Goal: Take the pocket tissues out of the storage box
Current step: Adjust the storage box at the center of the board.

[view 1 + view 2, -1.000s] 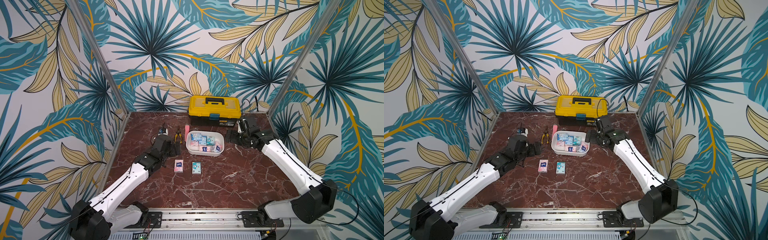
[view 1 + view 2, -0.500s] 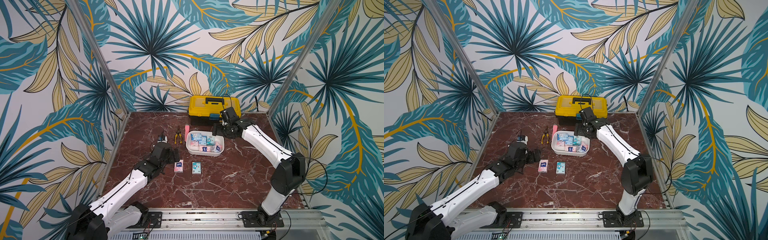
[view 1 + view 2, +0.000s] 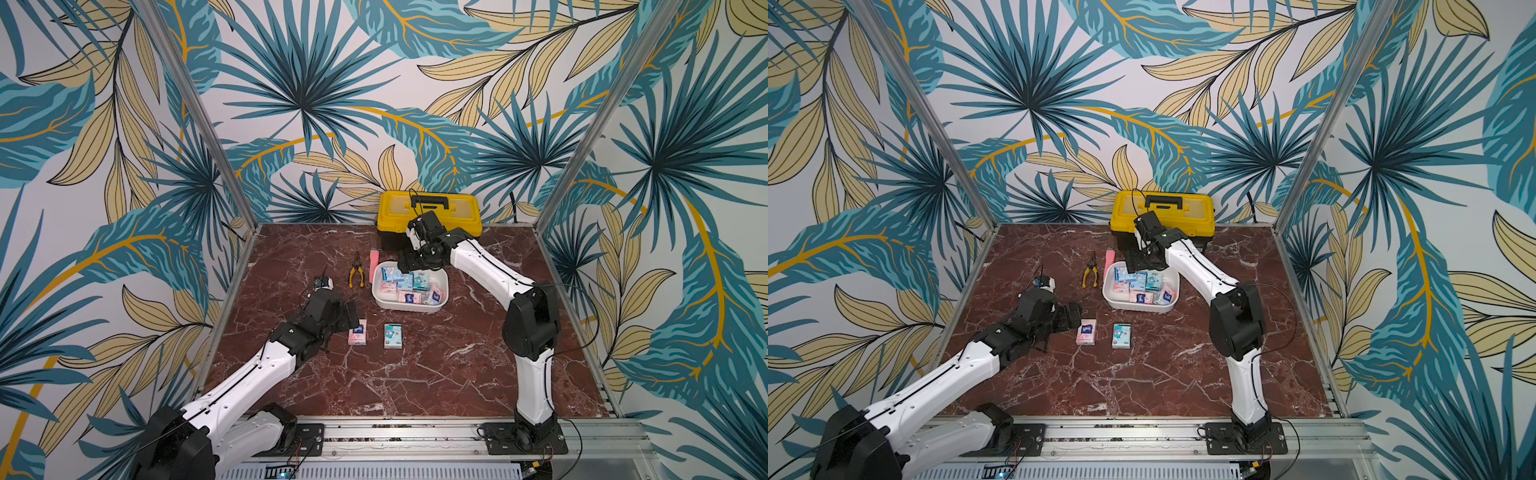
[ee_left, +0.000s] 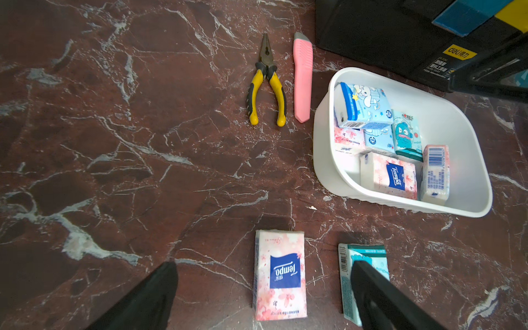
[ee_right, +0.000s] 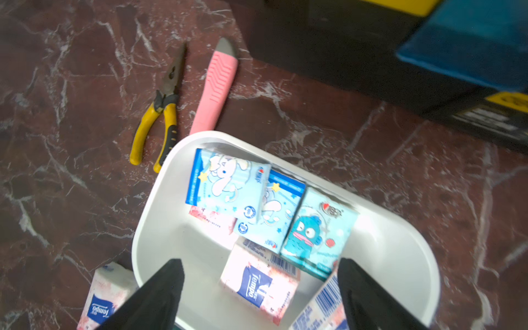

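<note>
The white storage box (image 3: 376, 291) (image 3: 1106, 293) sits mid-table with several pocket tissues (image 3: 409, 286) inside, pink, light blue and teal. A pink pack (image 3: 358, 332) (image 4: 280, 274) and a teal pack (image 3: 393, 336) (image 4: 347, 257) lie flat on the table in front of it. My left gripper (image 3: 343, 318) (image 4: 263, 265) is open and empty, just left of the pink pack and apart from it. My right gripper (image 3: 409, 264) (image 5: 258, 262) hangs open over the box's back rim, above the light blue packs, holding nothing.
A yellow-and-black toolbox (image 3: 430, 208) stands against the back wall, right behind the box. Yellow-handled pliers (image 3: 356, 274) and a pink utility knife (image 3: 374, 257) lie left of the box. Patterned walls close in the table's left, right and back.
My right gripper has swung left from beside the box to over its back rim. My left gripper has drawn back toward the front, from beside the pliers to next to the pink pack.
</note>
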